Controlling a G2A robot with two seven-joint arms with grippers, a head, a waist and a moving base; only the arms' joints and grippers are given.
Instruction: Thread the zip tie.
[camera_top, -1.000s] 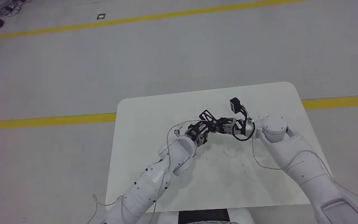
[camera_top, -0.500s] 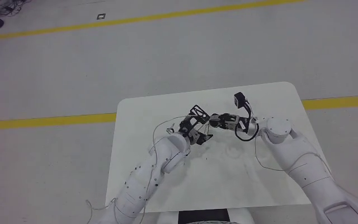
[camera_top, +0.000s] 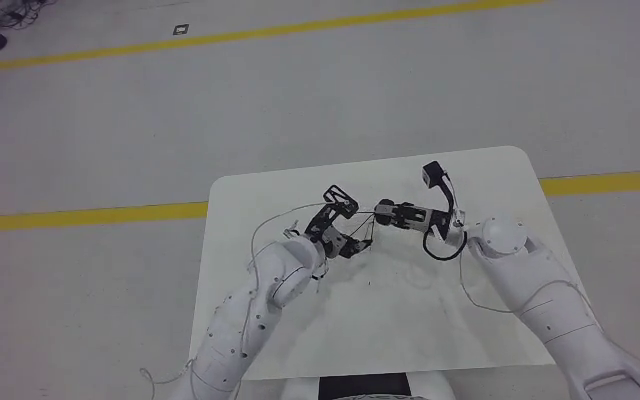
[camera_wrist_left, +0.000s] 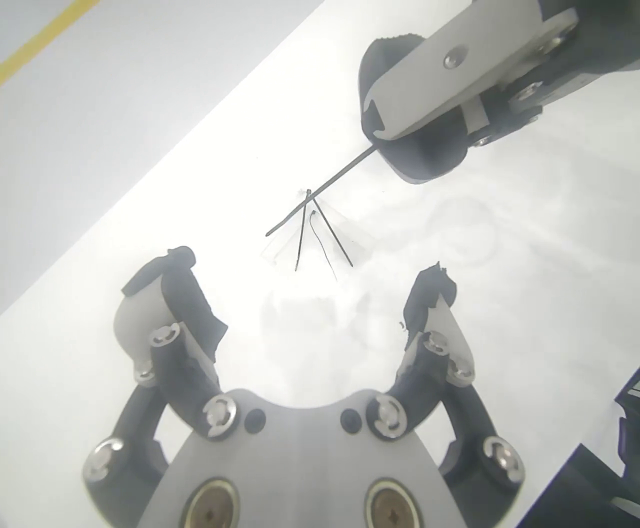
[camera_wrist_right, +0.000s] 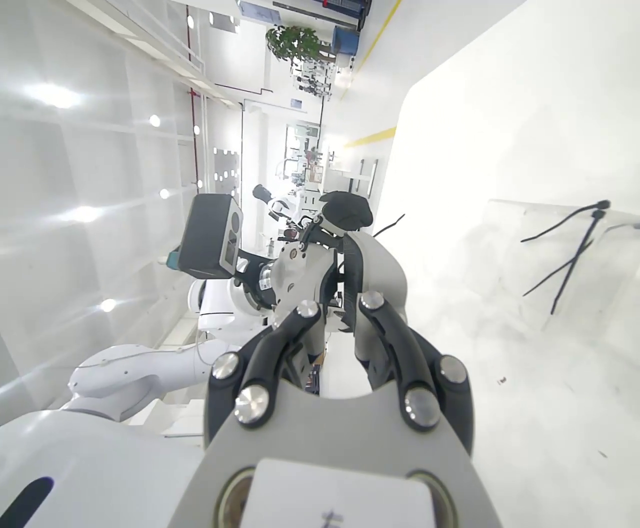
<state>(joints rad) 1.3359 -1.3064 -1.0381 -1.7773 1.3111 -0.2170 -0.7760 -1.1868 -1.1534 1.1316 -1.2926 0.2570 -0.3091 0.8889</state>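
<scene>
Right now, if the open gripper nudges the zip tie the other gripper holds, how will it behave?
The zip tie juts nearly straight from the shut right gripper, so it is probably springy, not limp. It is very thin, so likely light and prone to bending away when nudged.

Bright, even light washes the white table (camera_wrist_left: 500, 310) almost featureless. Shadows are faint. Lamps (camera_wrist_right: 84, 214) flare into streaks, and the wrist views bend at their edges.
</scene>
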